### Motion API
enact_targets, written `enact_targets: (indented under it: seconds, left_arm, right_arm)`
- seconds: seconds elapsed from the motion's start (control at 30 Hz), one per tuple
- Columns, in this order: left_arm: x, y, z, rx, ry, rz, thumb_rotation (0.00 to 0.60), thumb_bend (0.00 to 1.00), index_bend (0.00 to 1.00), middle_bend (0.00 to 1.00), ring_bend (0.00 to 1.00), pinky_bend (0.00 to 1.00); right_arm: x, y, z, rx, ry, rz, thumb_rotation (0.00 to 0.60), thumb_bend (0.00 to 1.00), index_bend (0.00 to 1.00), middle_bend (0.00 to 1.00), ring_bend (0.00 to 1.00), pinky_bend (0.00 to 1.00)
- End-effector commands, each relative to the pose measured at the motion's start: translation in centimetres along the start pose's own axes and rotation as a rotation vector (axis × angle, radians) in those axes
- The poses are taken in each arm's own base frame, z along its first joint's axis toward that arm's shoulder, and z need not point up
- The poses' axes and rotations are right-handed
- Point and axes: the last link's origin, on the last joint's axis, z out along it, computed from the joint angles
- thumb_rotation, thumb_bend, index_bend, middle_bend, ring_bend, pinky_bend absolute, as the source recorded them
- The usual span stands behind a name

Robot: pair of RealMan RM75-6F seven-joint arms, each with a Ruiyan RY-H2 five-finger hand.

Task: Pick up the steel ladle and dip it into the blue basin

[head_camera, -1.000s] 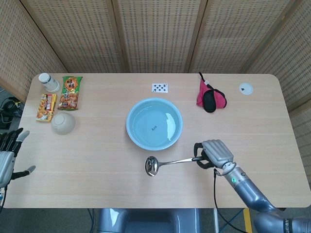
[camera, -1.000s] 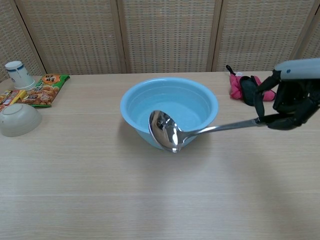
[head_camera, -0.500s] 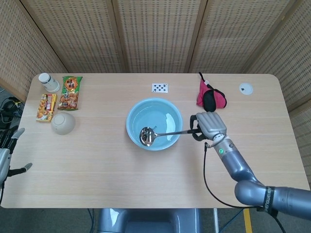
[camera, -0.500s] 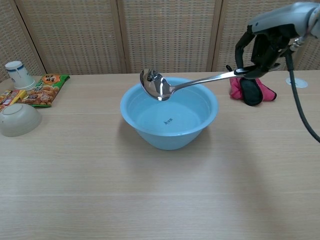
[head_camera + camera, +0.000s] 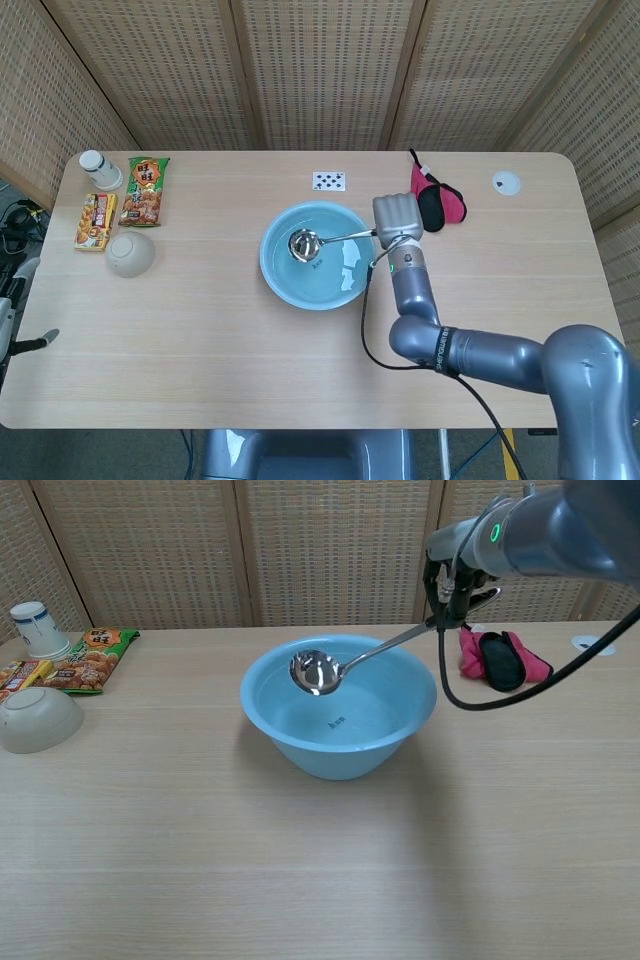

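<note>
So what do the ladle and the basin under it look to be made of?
The ladle, held by the right hand, looks like polished steel: its bowl mirrors the room and the handle shines silver. The blue basin is probably plastic: one even pale blue colour, a smooth thin rim and a soft sheen rather than metallic glare, though the pictures cannot confirm it.

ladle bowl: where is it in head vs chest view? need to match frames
Head view: the ladle bowl sits over the left half of the blue basin, handle running right to the right hand.
Chest view: bowl at, upper centre, handle rising right.
Shared landmark: the dark mark on the basin floor.
</note>
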Motion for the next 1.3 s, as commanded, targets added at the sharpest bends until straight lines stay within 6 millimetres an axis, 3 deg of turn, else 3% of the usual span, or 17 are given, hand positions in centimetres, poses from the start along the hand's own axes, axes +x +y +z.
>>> enact_targets:
  seconds: [0.03,0.37,0.9,1.3]
  left_arm:
    - [0.0,-0.1,0.1,0.003,-0.003,-0.002,0.6,0.0,0.0,0.0,0.0,0.0]
    - [0.0,-0.4,0.3,0.013,-0.007,-0.01,0.6,0.0,0.0,0.0,0.0,0.0]
    - [-0.3,-0.5,0.7,0.02,-0.022,-0.004,0.6,0.0,0.0,0.0,0.0,0.0]
    - [-0.4,-0.4,0.6,0.019,-0.024,-0.001,0.6,0.0,0.0,0.0,0.0,0.0]
  right_arm:
    - [-1.0,-1.0,0.4,0.001,0.058,-0.123,0.6,0.88,0.82,1.0,1.0,1.0]
    - [-2.6,-2.5,1.4,0.0,0.157,-0.316,0.6,0.9,0.85,1.0,1.0,1.0]
    - [-5.4,-2.7,1.8,-0.001,0.154,-0.526,0.6,0.9,0.86,1.0,1.0,1.0]
    - [-5.7,-2.2,1.1,-0.026,-0.007,-0.365,0.6,0.9,0.86,1.0,1.0,1.0]
